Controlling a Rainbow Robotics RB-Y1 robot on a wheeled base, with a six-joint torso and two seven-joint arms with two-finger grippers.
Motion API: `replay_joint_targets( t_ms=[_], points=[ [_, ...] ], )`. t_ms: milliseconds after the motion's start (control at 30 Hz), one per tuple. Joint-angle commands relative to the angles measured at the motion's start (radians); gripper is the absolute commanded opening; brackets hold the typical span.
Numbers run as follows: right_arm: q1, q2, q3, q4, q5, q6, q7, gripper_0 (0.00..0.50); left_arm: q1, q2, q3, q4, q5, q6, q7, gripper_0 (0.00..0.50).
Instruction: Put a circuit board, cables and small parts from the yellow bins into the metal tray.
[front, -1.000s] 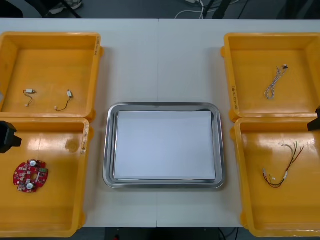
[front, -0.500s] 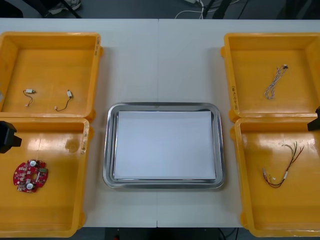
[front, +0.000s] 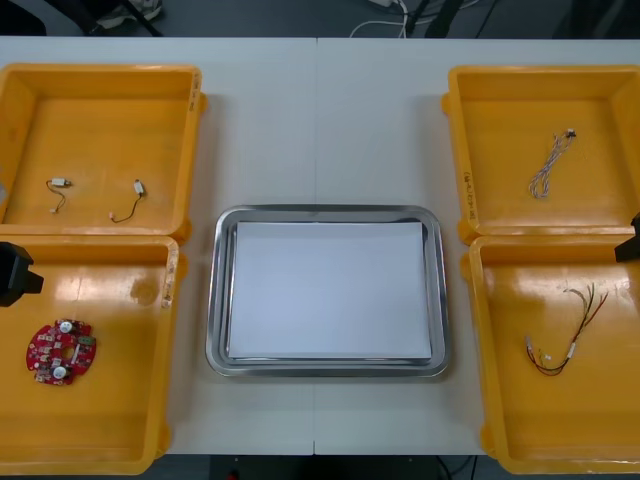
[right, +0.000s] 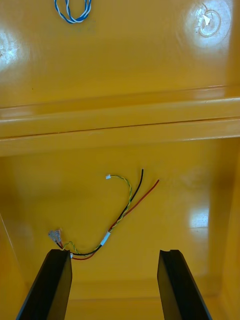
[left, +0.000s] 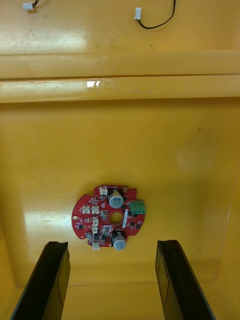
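left tool (left: 111, 249) released over circuit board (left: 110, 216), right tool (right: 114, 252) released over cable (right: 120, 219)

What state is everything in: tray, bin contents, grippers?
Metal tray: white inside, nothing added.
Circuit board: flat, near left bin, unheld.
Small parts: two, far left bin.
Blue and white cable: loose, far right bin.
Red and yellow cable: loose, near right bin.
Left gripper: open, above near left bin.
Right gripper: open, above near right bin.
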Motion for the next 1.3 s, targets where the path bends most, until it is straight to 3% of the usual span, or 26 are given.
replay_joint_targets(
  t_ms=[33,1300],
  points=[
    [-0.027,-0.038,-0.032,-0.008,-0.005,0.004,-0.052,0.500,0.018,0.046,0.031,-0.029,-0.001,-0.006,-0.085,0.500],
    [-0.027,-0.038,-0.032,-0.008,-0.005,0.004,-0.052,0.500,0.046,0.024,0.011,0.001,-0.024,0.006,-0.092,0.500]
  ],
)
